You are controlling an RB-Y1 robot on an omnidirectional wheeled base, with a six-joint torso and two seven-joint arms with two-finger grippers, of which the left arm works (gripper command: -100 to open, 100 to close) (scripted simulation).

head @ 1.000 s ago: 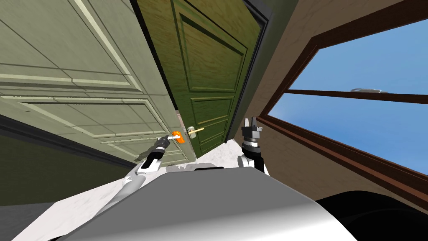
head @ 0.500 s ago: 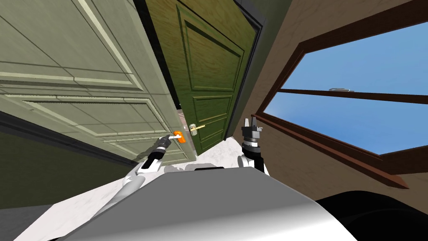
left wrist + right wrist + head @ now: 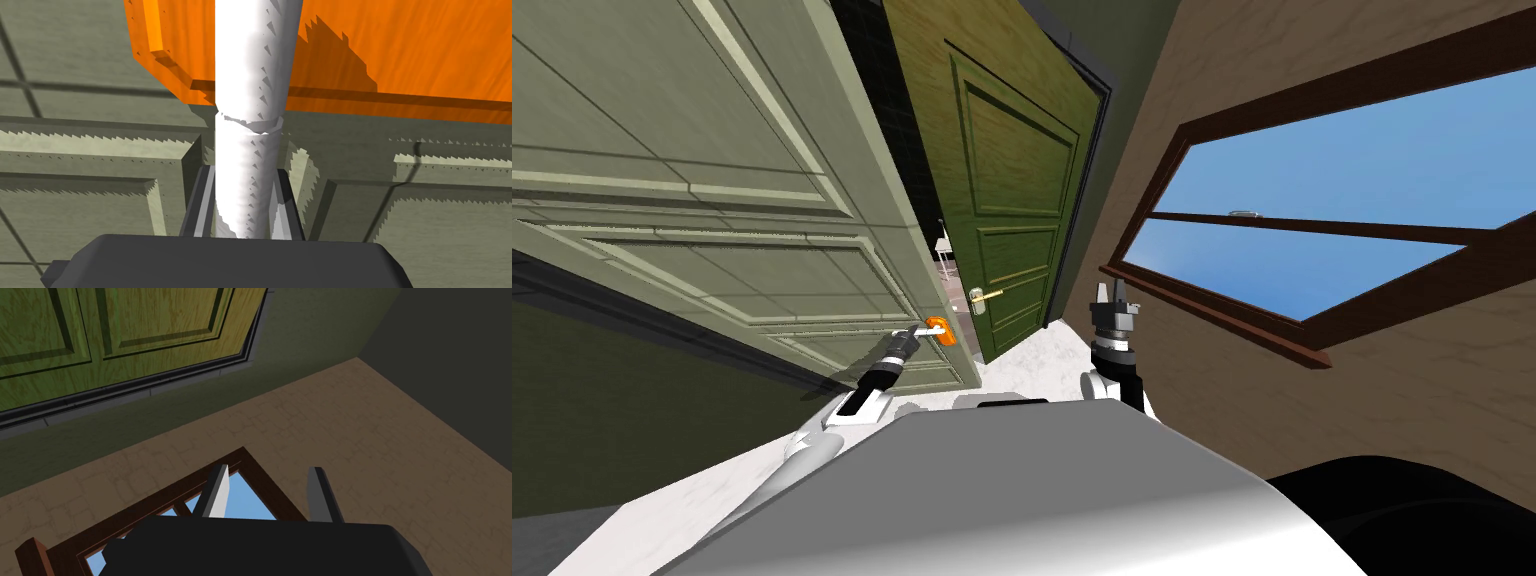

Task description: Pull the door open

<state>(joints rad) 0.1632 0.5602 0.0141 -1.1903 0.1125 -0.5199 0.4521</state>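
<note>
gripping the white lever handle (image 3: 252, 75) of the pale green door (image 3: 712, 200), left gripper (image 3: 244, 172) clamps tight; right gripper (image 3: 267, 475) spread, empty.

The right end effector (image 3: 268, 469) held its two fingers apart with nothing between them. Beyond them lay a brown-framed window (image 3: 150, 498) in a tan wall (image 3: 340, 433). Farther off stood a green panelled door (image 3: 130, 328).

left hand (image 3: 917, 333) on the handle (image 3: 936, 325) of the near door (image 3: 712, 220), far door (image 3: 1017, 190) right of it, window (image 3: 1312, 220) rightmost.
</note>
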